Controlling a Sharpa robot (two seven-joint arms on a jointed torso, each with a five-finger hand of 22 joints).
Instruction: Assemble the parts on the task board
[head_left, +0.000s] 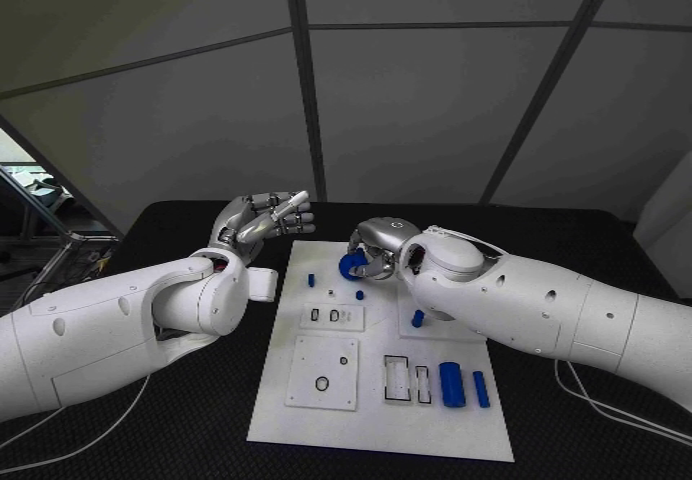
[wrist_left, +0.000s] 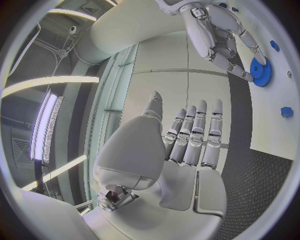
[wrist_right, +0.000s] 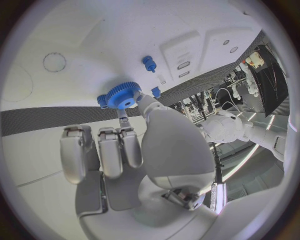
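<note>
1 gear: a blue toothed gear (wrist_right: 122, 96) is held above the far end of the task board (head_left: 433, 425), at the fingertips of the right hand (head_left: 384, 243); in the left wrist view the same gear (wrist_left: 260, 71) is tilted above the white plate against those fingertips.
Right hand: it reaches over the board's far end with fingers bent down toward the gear; a finger and the thumb touch the gear's rim, the other fingers (wrist_right: 100, 150) lie side by side just behind it.
Left hand: the left hand (head_left: 260, 222) is raised off the table beyond the board's far left corner, well apart from the gear; its fingers (wrist_left: 199, 131) are straight, close together, and hold nothing.
Small pegs: a blue peg (wrist_right: 149, 63) stands upright on the board near the gear; 1 more short blue piece stands near the board's far left part, another right of the middle.
Cylinders: 2 blue cylinders (head_left: 451, 384) lie side by side at the board's near right part, far from both hands.
Plates: raised white plates with slots (head_left: 326, 372) sit on the board's middle and near left.
Table: black table (head_left: 173, 440) under the board.
</note>
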